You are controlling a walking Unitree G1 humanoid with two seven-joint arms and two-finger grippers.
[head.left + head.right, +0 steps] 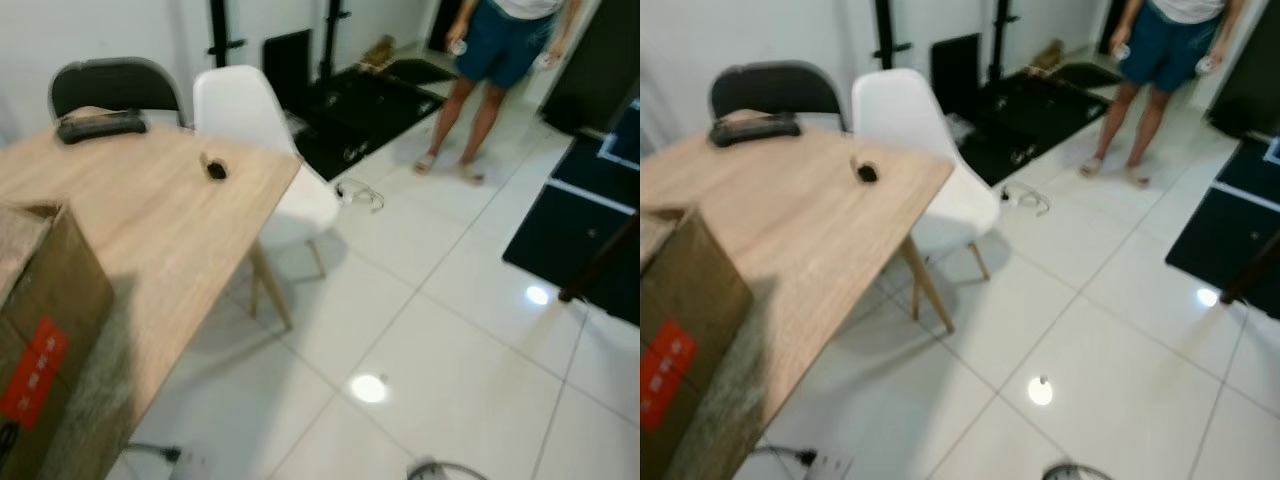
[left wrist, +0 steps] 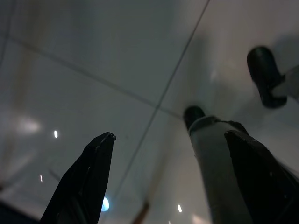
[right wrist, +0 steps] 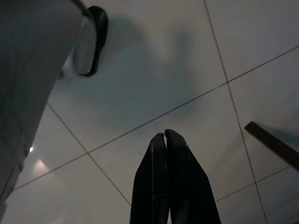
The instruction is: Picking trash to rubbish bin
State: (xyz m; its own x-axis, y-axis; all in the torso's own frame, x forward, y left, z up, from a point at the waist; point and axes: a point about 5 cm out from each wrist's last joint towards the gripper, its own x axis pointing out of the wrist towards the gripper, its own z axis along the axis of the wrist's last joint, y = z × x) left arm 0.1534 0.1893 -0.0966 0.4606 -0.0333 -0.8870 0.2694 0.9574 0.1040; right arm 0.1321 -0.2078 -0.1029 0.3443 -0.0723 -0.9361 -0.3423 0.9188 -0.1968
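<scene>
**Claws idle over tile, no bin or trash certain yet**

The left claw hangs spread and empty above the floor; the right claw hangs pinched shut, holding nothing. Far ahead of both, a small dark object sits on the tabletop; whether it is trash is unclear. Risks: bumping the white chair or the person standing beyond.

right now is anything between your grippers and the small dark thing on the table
Nothing visible blocks the small dark object on the table; the cardboard box sits nearer, to its left. Both arms hang over floor tiles, left gripper open, right gripper shut.
</scene>
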